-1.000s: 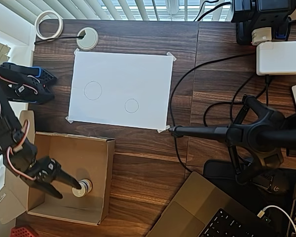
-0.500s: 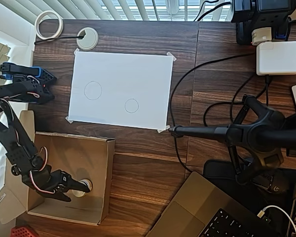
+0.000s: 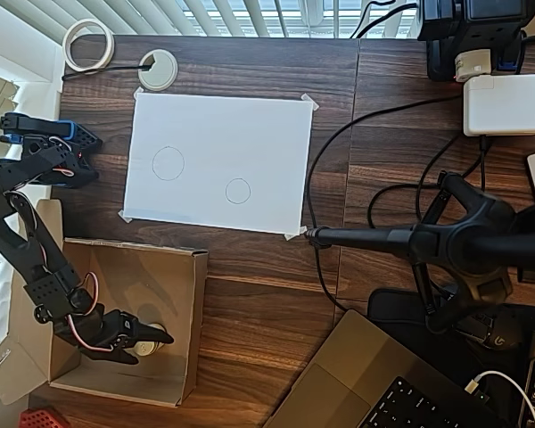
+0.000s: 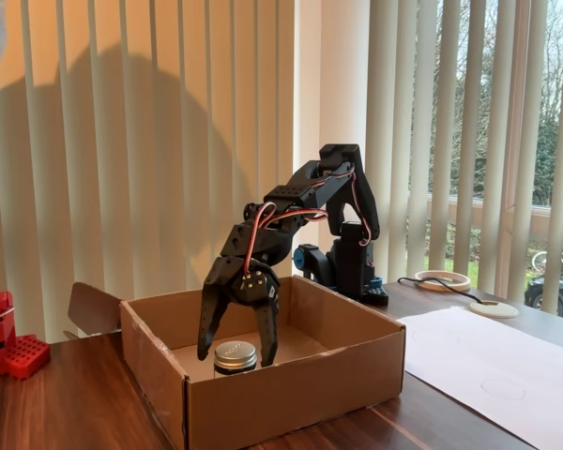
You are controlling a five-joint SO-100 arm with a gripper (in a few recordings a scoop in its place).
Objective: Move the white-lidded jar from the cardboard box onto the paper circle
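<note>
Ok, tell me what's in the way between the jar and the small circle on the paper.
The cardboard box wall stands between them: the white-lidded jar sits on the box floor, with the open gripper straddling it, so it must go up over the rim. Beyond that, nothing visible blocks the way to the paper circle.

box wall (image 4: 291, 389) hides the jar (image 4: 235, 355) below its lid.
</note>
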